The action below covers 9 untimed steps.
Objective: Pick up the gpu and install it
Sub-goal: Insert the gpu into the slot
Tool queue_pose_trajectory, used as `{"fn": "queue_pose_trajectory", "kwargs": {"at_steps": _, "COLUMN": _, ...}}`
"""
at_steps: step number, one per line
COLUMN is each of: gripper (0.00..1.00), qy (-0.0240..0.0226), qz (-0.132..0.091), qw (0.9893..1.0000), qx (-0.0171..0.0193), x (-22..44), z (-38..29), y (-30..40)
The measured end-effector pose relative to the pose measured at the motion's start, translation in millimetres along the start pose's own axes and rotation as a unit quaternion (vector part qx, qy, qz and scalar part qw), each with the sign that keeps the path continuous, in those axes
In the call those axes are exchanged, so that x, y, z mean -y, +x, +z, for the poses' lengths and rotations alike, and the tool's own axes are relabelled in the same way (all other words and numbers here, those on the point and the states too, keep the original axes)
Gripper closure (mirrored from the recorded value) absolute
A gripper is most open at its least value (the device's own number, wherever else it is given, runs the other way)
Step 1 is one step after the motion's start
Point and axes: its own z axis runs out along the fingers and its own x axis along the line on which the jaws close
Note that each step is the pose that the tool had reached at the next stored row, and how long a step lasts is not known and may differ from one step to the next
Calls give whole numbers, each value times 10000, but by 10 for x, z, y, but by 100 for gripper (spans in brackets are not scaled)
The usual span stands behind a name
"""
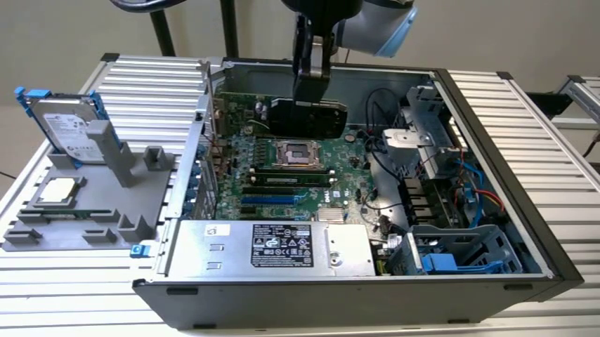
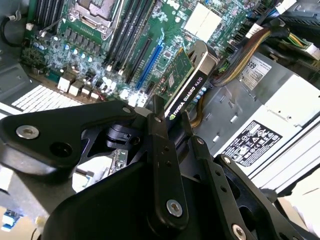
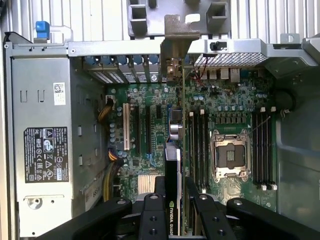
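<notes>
Gripper [image 1: 310,98] hangs over the open computer case [image 1: 487,281], fingers clamped on the gpu [image 1: 308,118] – card held on edge above the motherboard [image 1: 281,186], near the CPU socket [image 1: 298,153] in the exterior view, not seated in any slot as far as can be seen

In the second wrist view the gripper [image 2: 170,120] pinches the gpu [image 2: 187,82] by its black cooler edge, one finger [image 2: 161,150] on either side, green board face toward the slots. The blue expansion slot [image 2: 150,59] lies just beside the card's lower end; whether they touch I cannot tell

In the first wrist view the gpu [image 3: 172,150] shows edge-on, running from the gripper [image 3: 172,200] up toward the case's rear wall, its silver end bracket [image 3: 175,37] still above the rear slot openings. The socket [image 3: 229,156] sits to one side of the card, the power supply [image 3: 47,145] well apart on the other

Outside the case, on the exterior view's left, a grey holder tray [image 1: 80,228] carries a hard drive [image 1: 67,130] with blue rails standing upright and a square CPU chip [image 1: 58,189] lying flat – both well apart from the gripper
</notes>
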Motion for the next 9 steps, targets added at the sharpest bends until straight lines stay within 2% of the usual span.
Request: {"fn": "queue_pose_trajectory", "kwargs": {"at_steps": 9, "gripper": 100, "qy": 0, "qz": 0, "qw": 10000, "qx": 0, "x": 4, "z": 27, "y": 1}}
